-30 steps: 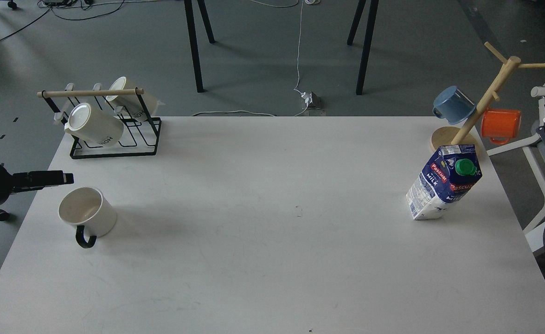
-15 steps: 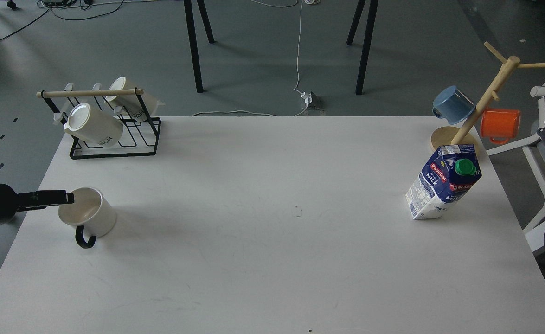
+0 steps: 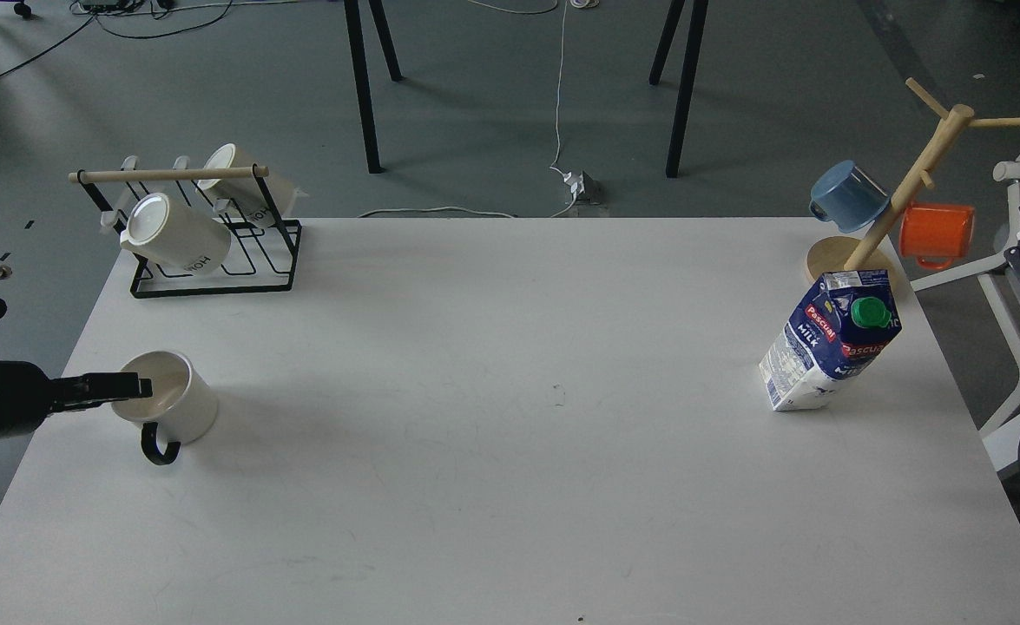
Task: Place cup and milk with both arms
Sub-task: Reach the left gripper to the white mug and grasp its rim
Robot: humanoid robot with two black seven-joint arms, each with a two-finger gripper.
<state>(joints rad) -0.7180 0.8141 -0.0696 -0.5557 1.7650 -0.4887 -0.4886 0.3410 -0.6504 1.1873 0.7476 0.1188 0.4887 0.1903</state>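
The left gripper (image 3: 132, 385) has come down and slid in toward the cup (image 3: 165, 404). A second ago it was up above and behind the cup, and now its dark tip sits right at the cup's rim, over the near side of the opening. It looks like it wants to pinch the wall of the cup — one finger in, one finger out — but from here the tip is just a thin dark bar, so I cannot tell if the jaws are apart or together.

The cup has not moved. It stands near the left edge of the table (image 3: 510, 486), open side up, with its black handle pointing toward the front.

The milk (image 3: 831, 340) is far over on the right side, standing where it was, just in front of the wooden mug tree (image 3: 900, 195). The right gripper is only just showing at the far right edge — nothing has reached for the milk yet.

So I think the cup grab is about to happen, and the milk still waits.
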